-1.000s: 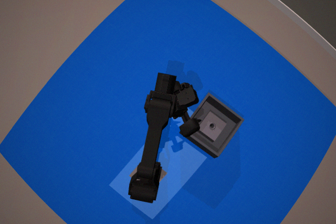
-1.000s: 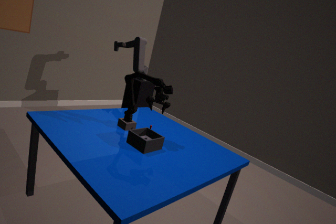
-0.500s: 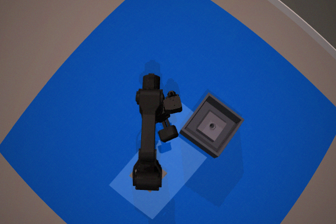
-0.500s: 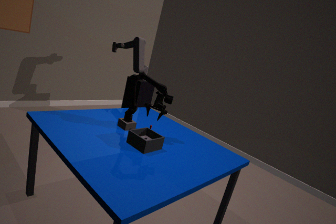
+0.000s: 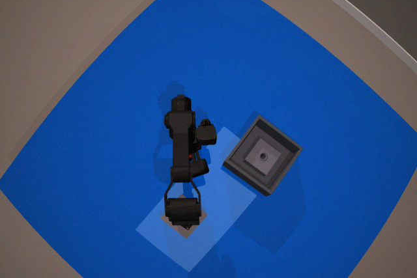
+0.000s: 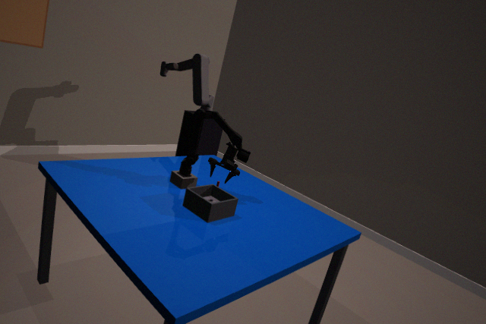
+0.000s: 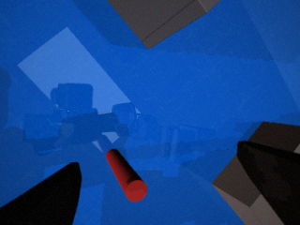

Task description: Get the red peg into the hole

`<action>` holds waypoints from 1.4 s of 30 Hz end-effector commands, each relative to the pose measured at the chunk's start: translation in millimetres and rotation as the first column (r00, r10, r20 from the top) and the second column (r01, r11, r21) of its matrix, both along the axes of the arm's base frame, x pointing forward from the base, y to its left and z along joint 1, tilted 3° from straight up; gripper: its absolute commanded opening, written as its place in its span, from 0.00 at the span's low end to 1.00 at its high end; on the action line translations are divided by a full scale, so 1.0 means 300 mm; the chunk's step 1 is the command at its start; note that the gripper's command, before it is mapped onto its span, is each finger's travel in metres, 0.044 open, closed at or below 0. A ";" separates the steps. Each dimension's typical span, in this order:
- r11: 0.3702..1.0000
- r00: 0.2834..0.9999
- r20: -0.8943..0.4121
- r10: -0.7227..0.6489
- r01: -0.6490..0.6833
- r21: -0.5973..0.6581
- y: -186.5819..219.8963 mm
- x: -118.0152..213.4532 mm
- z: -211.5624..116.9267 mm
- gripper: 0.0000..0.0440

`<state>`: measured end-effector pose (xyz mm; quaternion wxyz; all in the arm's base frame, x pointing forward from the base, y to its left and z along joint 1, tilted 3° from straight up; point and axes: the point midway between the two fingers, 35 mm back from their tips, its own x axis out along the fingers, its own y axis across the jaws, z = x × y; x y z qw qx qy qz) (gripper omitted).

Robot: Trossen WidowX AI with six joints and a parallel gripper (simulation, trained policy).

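I'm looking down the wrist camera now, and there's the red peg (image 5: 190, 157) (image 6: 218, 184) (image 7: 124, 175), standing upright on the blue table (image 5: 219, 49) (image 6: 274, 234) (image 7: 187, 80), outside the box. My gripper (image 5: 193, 150) (image 6: 219, 179) (image 7: 161, 159) is spread almost as wide as it goes, and I've got hold of nothing. Fingers point down, above the peg; on the wrist view it shows between them, closer to the left-hand finger. No grip on it here.

Over on the exterior view, the open box (image 5: 245, 177) (image 6: 223, 209) (image 7: 164, 21) sits on the near side of the peg, hiding its foot from me there. From the top I can see right into that box: the pale plate (image 5: 269, 163) (image 6: 207, 197) is at the bottom, its round hole (image 5: 263, 156) (image 6: 211, 199) unfilled. My arm (image 5: 180, 147) (image 6: 231, 130) covers most of the peg from above, just a sliver of red peeking out. In the exterior view, the grey base block (image 5: 186, 233) (image 6: 178, 180) (image 7: 234, 180) lies left of the peg.
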<state>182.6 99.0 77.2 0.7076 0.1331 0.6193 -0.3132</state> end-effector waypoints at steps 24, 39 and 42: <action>0.998 0.996 -0.068 -0.058 0.061 0.035 0.018 -0.031 -0.300 0.33; 0.998 0.998 -0.035 -0.052 0.051 -0.037 -0.024 0.015 -0.192 0.00; 0.998 0.999 -0.017 -0.049 0.048 -0.050 -0.037 0.029 -0.148 0.00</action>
